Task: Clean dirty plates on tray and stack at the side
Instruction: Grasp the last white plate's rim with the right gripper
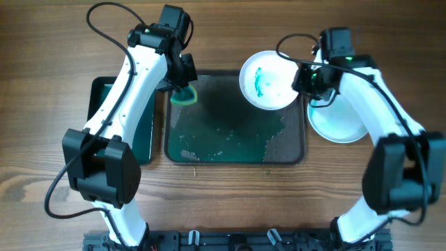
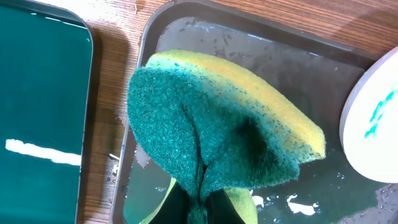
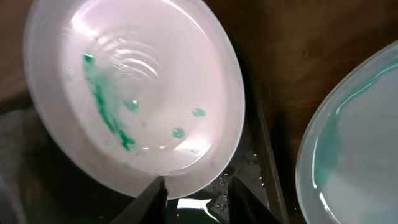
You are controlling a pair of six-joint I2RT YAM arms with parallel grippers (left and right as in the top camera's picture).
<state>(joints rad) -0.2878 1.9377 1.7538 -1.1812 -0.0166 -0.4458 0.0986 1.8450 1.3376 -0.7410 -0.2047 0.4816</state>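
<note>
over the tray (image 1: 230,143), right tool (image 3: 196,199) reaches for smeared plate (image 3: 137,93).

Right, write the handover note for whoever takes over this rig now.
Left gripper: shut on the sponge, over the tray's far-left corner.
Right gripper: part open at the rim of the dirty plate, tilted at the tray's far-right corner; teal smears not yet scrubbed.
Second plate: on the table, right of the tray, faintly teal-tinged.
No third plate in view.
Left: scrub the dirty plate and stack it on the second.
</note>
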